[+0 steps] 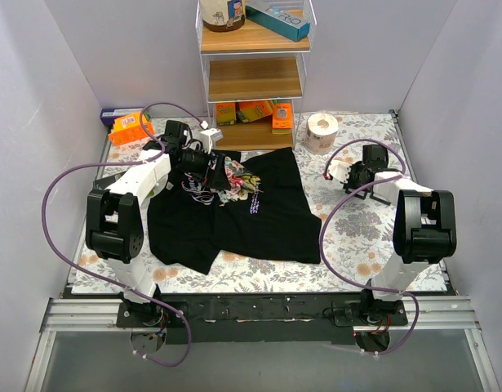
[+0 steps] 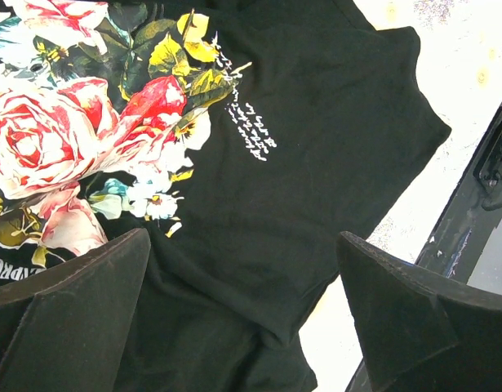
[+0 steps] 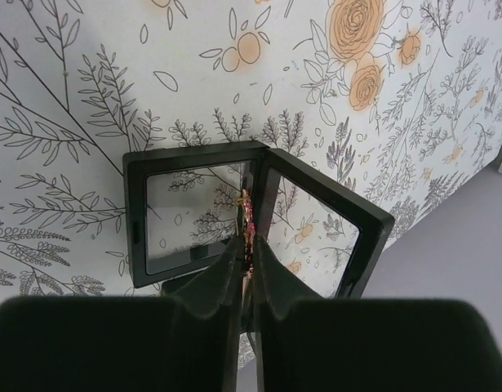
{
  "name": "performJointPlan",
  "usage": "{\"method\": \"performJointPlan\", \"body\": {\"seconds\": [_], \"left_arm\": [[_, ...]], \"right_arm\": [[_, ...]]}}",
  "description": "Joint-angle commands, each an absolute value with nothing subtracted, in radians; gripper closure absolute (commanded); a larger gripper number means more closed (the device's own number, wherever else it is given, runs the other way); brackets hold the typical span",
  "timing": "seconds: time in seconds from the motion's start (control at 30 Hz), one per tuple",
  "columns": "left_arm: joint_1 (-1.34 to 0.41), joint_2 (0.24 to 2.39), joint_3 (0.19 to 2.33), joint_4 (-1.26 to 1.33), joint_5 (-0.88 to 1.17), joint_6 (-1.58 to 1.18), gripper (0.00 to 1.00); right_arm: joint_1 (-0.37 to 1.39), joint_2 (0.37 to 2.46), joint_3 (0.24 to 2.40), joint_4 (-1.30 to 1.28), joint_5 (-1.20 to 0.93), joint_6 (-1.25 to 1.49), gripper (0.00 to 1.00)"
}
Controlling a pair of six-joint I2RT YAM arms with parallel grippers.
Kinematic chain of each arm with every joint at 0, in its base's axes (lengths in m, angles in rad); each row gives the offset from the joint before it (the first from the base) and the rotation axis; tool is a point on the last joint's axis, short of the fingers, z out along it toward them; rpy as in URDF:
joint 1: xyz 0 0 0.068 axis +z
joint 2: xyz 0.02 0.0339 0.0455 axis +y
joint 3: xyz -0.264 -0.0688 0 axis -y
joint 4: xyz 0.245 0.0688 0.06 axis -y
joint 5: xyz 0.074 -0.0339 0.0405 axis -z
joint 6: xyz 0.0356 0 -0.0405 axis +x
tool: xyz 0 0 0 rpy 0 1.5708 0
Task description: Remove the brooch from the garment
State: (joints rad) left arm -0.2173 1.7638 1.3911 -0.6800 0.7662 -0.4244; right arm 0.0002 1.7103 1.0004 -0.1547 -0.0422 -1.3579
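I see plain pale walls closing the work area on three sides: the left wall (image 1: 38, 106), the far wall (image 1: 128, 49) and the right wall (image 1: 471, 114). The light is even, with no hard shadows. The table carries a flower-printed cloth (image 1: 357, 237).

Against the far wall, at centre, stands a white-framed shelf unit (image 1: 255, 77) with wooden boards. Its lowest board holds orange packets (image 1: 255, 112), and its top board holds a teal box (image 1: 279, 20).

A white roll (image 1: 322, 131) sits just right of the unit. An orange box (image 1: 128, 128) lies in the far left corner. A metal rail (image 1: 259, 310) runs along the near edge, with grey floor (image 1: 259, 363) beyond it.
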Motion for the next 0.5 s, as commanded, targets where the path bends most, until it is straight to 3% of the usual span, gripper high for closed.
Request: {"method": "performJointPlan", "body": {"seconds": [0.0,0.1,0.17,0.3,0.47], "left_arm": [[-0.216,1.767,1.427,-0.680,0.781,-0.429,0.02],[-0.216,1.769,1.428,-0.677,0.784,-0.428,0.02],[-0.216,1.772,1.424,-0.670,0.782,-0.426,0.02],[-0.216,1.773,1.425,-0.667,0.792,-0.428,0.02],[-0.216,1.767,1.427,-0.670,0.784,-0.425,0.02]], "right_arm": [[0.037,1.715,0.983,-0.142,-0.005,-1.338,0.80],[0.046,1.712,1.006,-0.195,-0.014,-1.301,0.72],[0.055,1.710,1.031,-0.250,-0.046,-1.261,0.56],[0.093,1.689,1.049,-0.301,-0.049,-1.229,0.11],[0.138,1.655,1.132,-0.446,-0.109,-1.157,0.05]]}}
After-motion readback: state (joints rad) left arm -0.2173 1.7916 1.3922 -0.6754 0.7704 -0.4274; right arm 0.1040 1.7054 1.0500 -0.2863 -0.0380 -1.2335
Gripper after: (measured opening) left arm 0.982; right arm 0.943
